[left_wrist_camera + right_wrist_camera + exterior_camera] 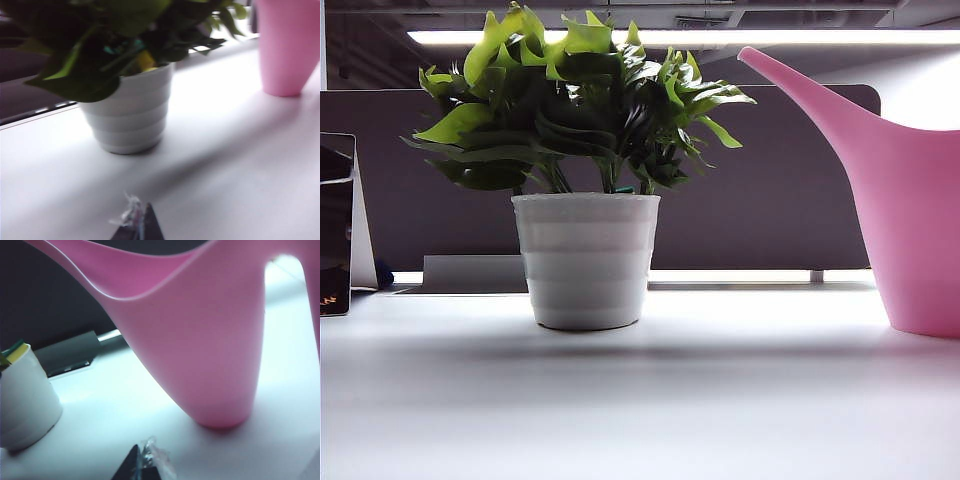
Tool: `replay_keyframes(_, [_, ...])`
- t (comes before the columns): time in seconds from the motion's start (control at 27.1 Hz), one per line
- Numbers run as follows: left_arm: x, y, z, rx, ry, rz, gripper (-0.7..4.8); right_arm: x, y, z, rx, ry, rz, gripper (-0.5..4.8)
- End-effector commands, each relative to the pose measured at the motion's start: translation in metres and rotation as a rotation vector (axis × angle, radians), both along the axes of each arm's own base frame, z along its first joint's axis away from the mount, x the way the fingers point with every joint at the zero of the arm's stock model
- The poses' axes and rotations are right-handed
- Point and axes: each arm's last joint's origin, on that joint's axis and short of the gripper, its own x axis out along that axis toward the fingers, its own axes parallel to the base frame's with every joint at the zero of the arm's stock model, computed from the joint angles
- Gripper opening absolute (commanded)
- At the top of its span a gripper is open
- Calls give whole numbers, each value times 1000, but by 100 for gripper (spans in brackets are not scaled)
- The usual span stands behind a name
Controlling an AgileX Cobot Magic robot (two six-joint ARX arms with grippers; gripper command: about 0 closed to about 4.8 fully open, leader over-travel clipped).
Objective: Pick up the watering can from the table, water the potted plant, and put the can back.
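The can (910, 200) stands right of the plant (585, 180) on the table (640, 400), beyond the clenched right gripper (142, 465); the left gripper (137, 225), cropped, blurs unreadably.

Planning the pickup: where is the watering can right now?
The watering can stands upright on the table at the exterior view's right edge, right of the potted plant and apart from it, spout toward the plant.

Pink watering can (915, 220), plain and matte. Potted plant (585, 170): bright lime and dark green leaves over a white pot ringed with horizontal ribs. White table (640, 400); dark grey divider panel (770, 200) behind.
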Motion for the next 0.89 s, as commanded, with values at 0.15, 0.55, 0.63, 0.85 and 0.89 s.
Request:
replay_keyframes(0.15, [-1, -1, 1, -5, -6, -10, -5, -11, -10, 39, -25, -71, -327, 184])
replay_keyframes(0.55, [-1, -1, 1, -5, -7, -10, -5, -5, -13, 52, -289, -23, -421, 382])
replay_keyframes(0.63, [-1, -1, 1, -5, -7, -10, -5, 1, -13, 52, -322, -4, -426, 382])
replay_keyframes(0.85, [-1, -1, 1, -5, -6, -10, -5, 32, -21, 44, -357, 99, -468, 401])
replay_keyframes(0.89, [-1, -1, 1, -5, -7, -10, -5, 38, -24, 42, -356, 110, -481, 401])
